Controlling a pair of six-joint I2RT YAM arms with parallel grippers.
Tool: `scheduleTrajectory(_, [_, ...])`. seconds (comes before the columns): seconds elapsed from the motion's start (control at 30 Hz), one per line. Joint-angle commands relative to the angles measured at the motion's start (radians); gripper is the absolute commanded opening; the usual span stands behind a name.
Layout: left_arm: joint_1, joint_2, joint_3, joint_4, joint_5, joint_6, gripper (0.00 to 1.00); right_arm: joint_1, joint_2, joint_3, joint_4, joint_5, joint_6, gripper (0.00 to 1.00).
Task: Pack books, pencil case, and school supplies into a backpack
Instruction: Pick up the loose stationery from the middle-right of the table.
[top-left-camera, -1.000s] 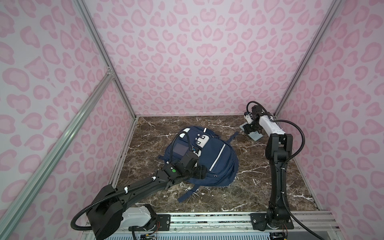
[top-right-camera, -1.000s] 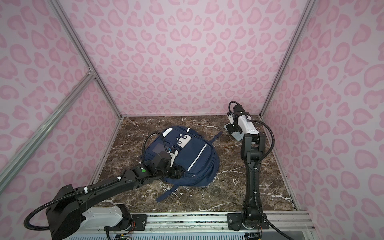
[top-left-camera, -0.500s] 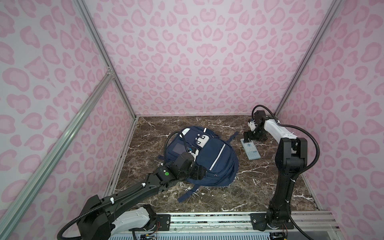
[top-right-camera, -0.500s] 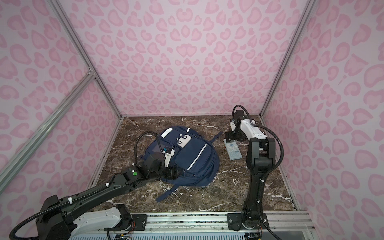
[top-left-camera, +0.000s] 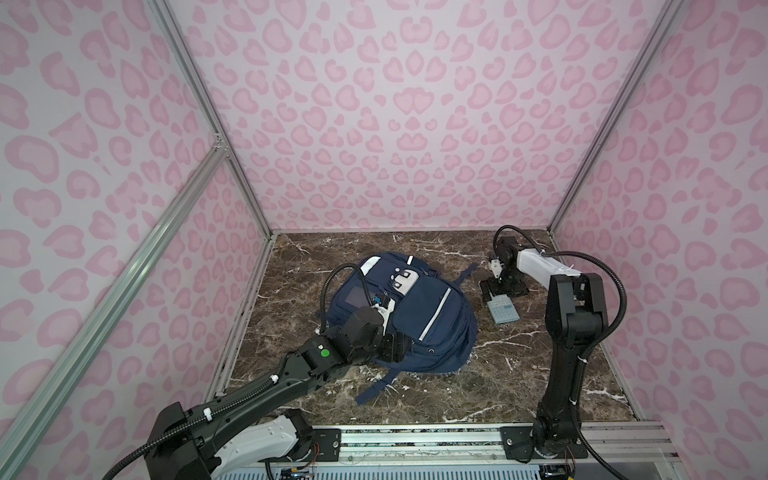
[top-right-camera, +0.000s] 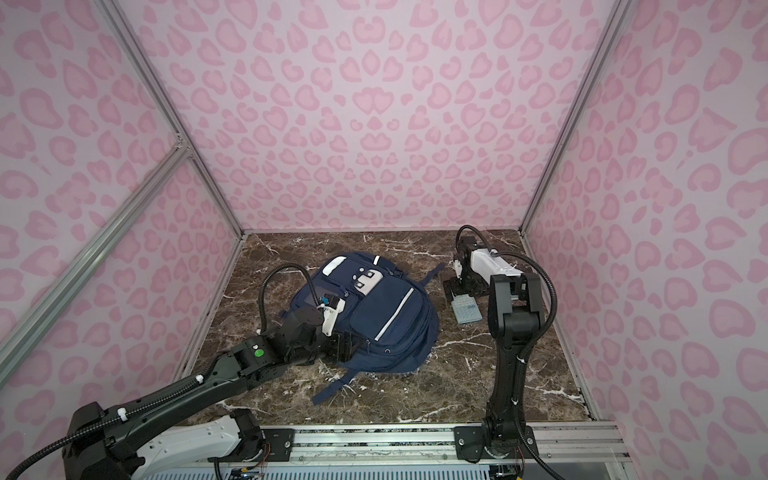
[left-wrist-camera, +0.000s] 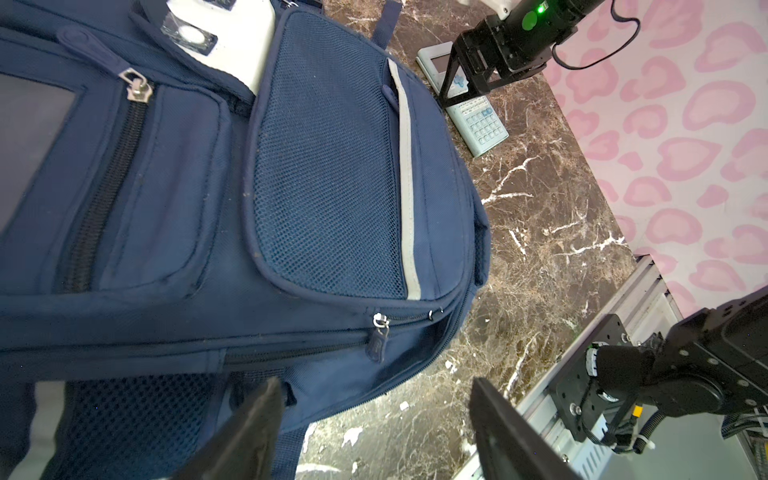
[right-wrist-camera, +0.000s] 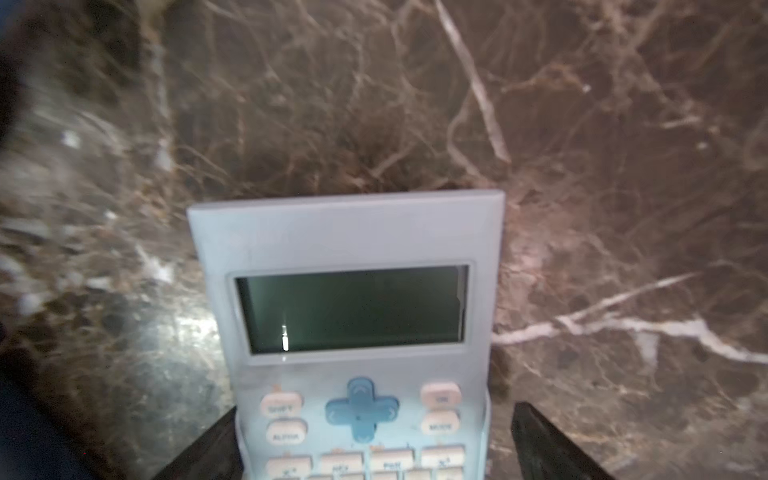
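Calculator (right-wrist-camera: 353, 332) — flat between splayed right gripper (right-wrist-camera: 372, 411)

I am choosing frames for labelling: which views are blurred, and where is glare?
Right wrist view: table smeared by blur, a small glare streak on the calculator screen. Left wrist view: backpack mesh sharp. Both top views: sharp, evenly lit.

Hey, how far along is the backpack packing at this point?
Not done yet: only one item shows outside the navy-blue fabric backpack; the rest may be inside, unseen. In hand: the open right gripper straddles the pale grey-blue calculator, lying flat on the brown marble table beside the pack; the open left gripper sits at the pack's near edge. Left: grasp the calculator, open a pocket, stow it.
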Motion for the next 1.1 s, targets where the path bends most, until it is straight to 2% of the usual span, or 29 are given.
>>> scheduleTrajectory(0.0, [-0.002,-0.002,0.031,-0.013,-0.001,0.008,0.74,0.007,0.009,-0.033,-0.035,0.074,0.03,0.99])
scheduleTrajectory(0.07, [-0.004,0.015,0.074,-0.031,-0.021,0.024,0.74,0.014,0.015,-0.054,-0.034,0.061,0.034,0.96])
scheduleTrajectory(0.13, [-0.017,0.068,0.153,-0.083,-0.087,0.057,0.74,0.027,0.035,-0.06,-0.035,0.062,0.026,0.92])
scheduleTrajectory(0.23, [-0.081,0.253,0.355,-0.252,-0.255,0.143,0.74,0.032,0.045,-0.077,-0.036,0.074,0.033,0.83])
scheduleTrajectory(0.3, [-0.137,0.397,0.507,-0.367,-0.333,0.21,0.76,0.011,0.021,-0.118,-0.028,0.059,0.063,0.69])
scheduleTrajectory(0.33, [-0.16,0.457,0.56,-0.401,-0.367,0.231,0.77,0.003,0.003,-0.132,-0.023,0.05,0.077,0.67])
scheduleTrajectory(0.4, [-0.199,0.595,0.687,-0.457,-0.444,0.256,0.78,0.002,-0.043,-0.167,-0.002,0.055,0.105,0.66])
scheduleTrajectory(0.5, [-0.239,0.749,0.795,-0.509,-0.571,0.253,0.78,0.014,-0.111,-0.224,0.024,0.022,0.129,0.66])
scheduleTrajectory(0.6, [-0.246,0.889,0.883,-0.601,-0.695,0.237,0.79,0.033,-0.174,-0.276,0.034,0.009,0.137,0.67])
scheduleTrajectory(0.67, [-0.238,0.975,0.94,-0.663,-0.728,0.228,0.79,0.038,-0.207,-0.301,0.054,-0.001,0.149,0.67])
scheduleTrajectory(0.7, [-0.234,1.008,0.96,-0.678,-0.725,0.225,0.76,0.038,-0.218,-0.315,0.068,-0.017,0.153,0.67])
scheduleTrajectory(0.73, [-0.234,1.025,0.971,-0.681,-0.716,0.225,0.69,0.038,-0.223,-0.322,0.077,-0.028,0.157,0.66])
scheduleTrajectory(0.87, [-0.226,0.993,0.961,-0.639,-0.658,0.218,0.09,0.055,-0.219,-0.331,0.078,-0.044,0.159,0.64])
scheduleTrajectory(0.9, [-0.221,0.968,0.952,-0.625,-0.634,0.22,0.03,0.064,-0.221,-0.334,0.081,-0.044,0.162,0.64])
scheduleTrajectory(1.07, [-0.168,0.827,0.901,-0.556,-0.481,0.228,0.03,0.082,-0.279,-0.372,0.1,-0.056,0.182,0.62])
